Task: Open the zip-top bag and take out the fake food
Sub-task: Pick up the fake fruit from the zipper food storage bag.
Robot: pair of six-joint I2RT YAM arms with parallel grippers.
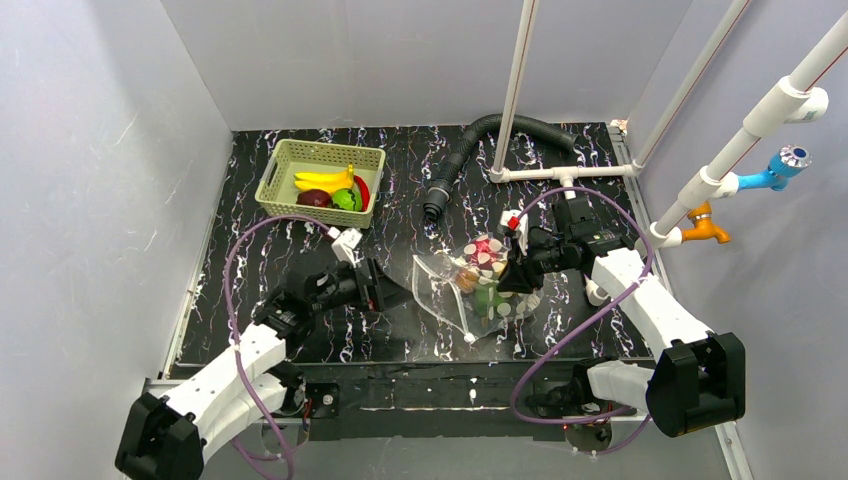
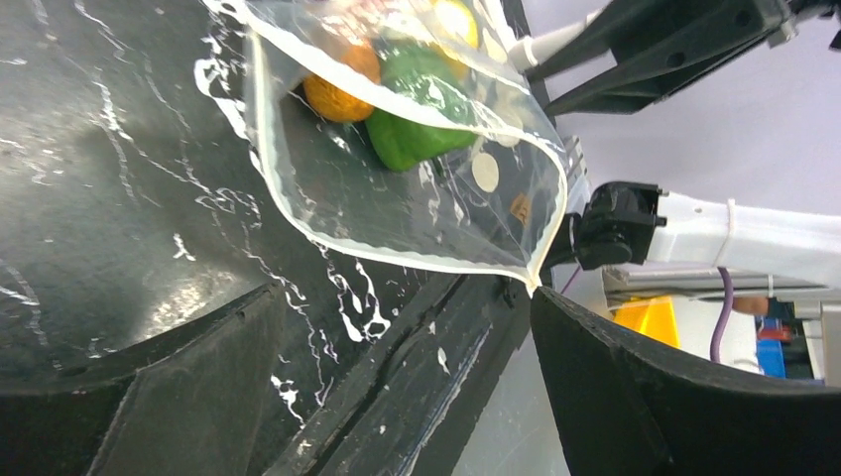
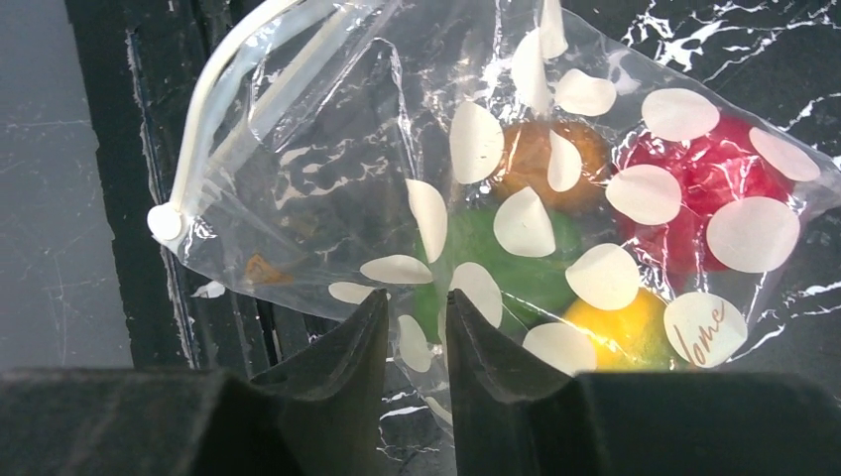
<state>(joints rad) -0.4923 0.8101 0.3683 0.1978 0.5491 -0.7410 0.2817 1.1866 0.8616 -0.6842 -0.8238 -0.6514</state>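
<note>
Position: the zip-top bag (image 1: 440, 285) lies flat on the bench (image 1: 380, 340), right of centre, between my two arms. One corner reaches toward the near edge. The fake food inside it, including an orange piece (image 2: 337, 94), a green piece (image 2: 417, 119) and a red piece (image 3: 724, 174), is bunched at the right end. More pieces sit in the basket (image 1: 280, 165), well apart at the far left.

Left jaws: wide, just beside the bag's left edge, touching nothing.

Right jaws: parted by a narrow gap over the spotted film. I cannot confirm any hold on it.

Zip strip (image 3: 213, 99): I cannot tell whether it is fully parted.

Risks, in my judgement:
- With no firm right-hand pinch, the floppy bag would slide on the glossy bench when my left jaws press in.
- Pinching both layers at once would seal the mouth.
- Tilting the bag could roll pieces off the near edge.
</note>
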